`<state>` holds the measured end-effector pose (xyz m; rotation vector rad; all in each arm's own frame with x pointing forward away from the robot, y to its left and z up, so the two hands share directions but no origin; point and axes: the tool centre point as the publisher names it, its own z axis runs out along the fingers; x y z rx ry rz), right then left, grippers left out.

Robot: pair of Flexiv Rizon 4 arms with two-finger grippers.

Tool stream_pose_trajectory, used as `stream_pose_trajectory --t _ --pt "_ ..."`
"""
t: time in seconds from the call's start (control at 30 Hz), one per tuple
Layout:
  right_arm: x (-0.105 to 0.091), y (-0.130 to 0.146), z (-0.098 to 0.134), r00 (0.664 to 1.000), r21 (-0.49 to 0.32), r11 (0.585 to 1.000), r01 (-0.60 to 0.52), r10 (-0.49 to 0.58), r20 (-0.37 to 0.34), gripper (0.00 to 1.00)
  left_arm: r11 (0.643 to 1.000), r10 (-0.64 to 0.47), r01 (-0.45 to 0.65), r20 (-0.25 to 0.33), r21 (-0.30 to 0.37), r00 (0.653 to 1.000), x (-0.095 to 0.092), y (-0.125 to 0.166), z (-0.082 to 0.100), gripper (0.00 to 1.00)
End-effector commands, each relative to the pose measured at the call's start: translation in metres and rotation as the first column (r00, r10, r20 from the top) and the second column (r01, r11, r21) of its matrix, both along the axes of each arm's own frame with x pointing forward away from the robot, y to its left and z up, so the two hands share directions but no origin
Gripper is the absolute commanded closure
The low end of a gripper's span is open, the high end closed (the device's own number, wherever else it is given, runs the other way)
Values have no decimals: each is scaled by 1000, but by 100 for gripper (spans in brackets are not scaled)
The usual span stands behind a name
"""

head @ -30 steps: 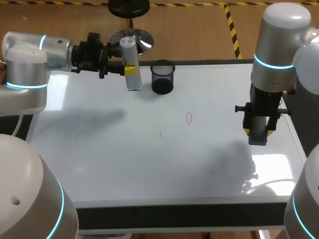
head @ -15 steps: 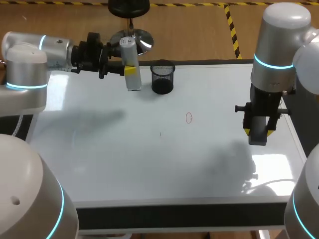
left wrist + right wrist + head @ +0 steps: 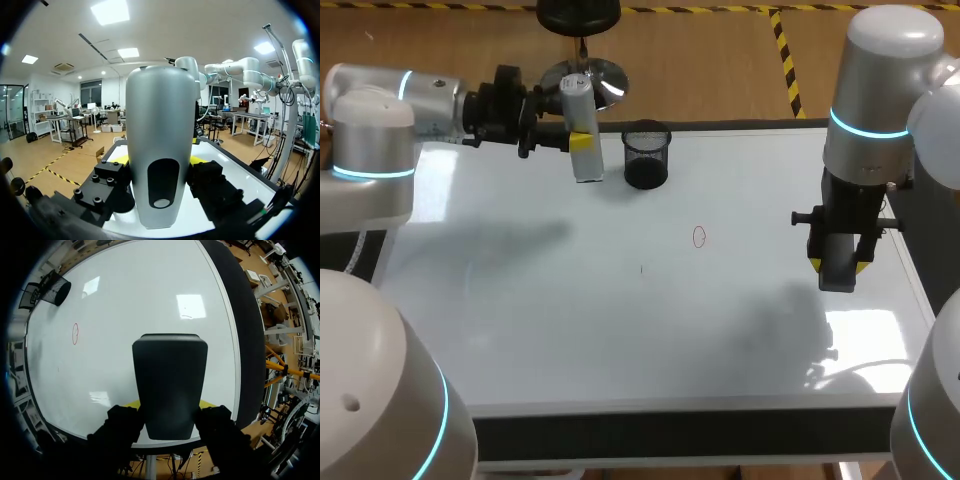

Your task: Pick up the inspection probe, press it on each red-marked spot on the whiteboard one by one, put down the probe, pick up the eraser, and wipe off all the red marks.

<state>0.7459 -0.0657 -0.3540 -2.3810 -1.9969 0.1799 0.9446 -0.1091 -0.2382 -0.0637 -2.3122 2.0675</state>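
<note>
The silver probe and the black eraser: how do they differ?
The probe is a tall, rounded cylinder; the eraser is a flat block with rounded corners. The probe is in the left gripper by the whiteboard's far edge; the eraser is in the right gripper over its right side. Each is clamped in its gripper.

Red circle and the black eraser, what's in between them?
Nothing: only bare whiteboard lies between the red circle and the eraser, as the head view shows.
</note>
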Motion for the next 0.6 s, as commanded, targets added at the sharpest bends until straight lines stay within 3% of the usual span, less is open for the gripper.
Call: stream_pose_trajectory --t 0.03,0.37,0.6 --pt "0 -1 1 1000 2 1000 -1 1 1 100 1000 -4 4 -1 0 1000 1 0 1 100" --pt "0 -1 1 1000 2 1000 -1 1 1 100 1000 -4 4 -1 0 1000 1 0 1 100" --pt "11 15 -14 999 10 999 -35 35 27 100 1000 -4 4 -1 0 1000 1 0 1 100"
